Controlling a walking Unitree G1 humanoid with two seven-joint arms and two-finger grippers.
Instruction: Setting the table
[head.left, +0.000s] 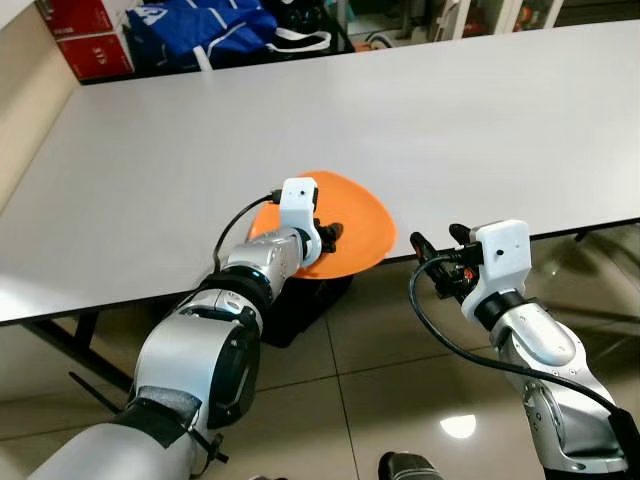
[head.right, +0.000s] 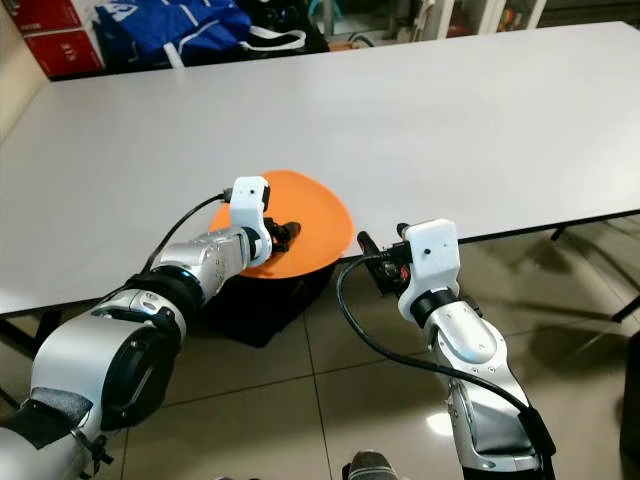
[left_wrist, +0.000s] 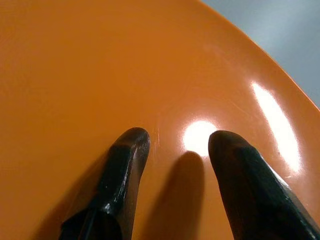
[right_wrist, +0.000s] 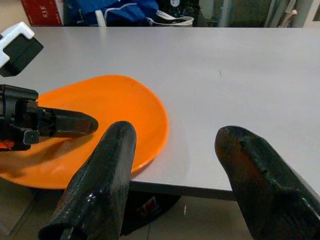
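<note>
Your orange plate (head.left: 345, 225) lies at the near edge of the grey table (head.left: 400, 120), its near rim hanging a little over the edge. Your left gripper (head.left: 328, 235) sits over the plate's near-left part, its two black fingers (left_wrist: 122, 175) spread slightly with their tips just above the orange surface; they seem neither to press on the plate nor to pinch it, though the wrist view is too close for you to be sure. Your right gripper (head.left: 435, 250) hovers just off the table's near edge, right of the plate, fingers wide apart and holding nothing. A blue bag (head.left: 200, 30) and red boxes (head.left: 90, 35) sit beyond the table's far left corner.
</note>
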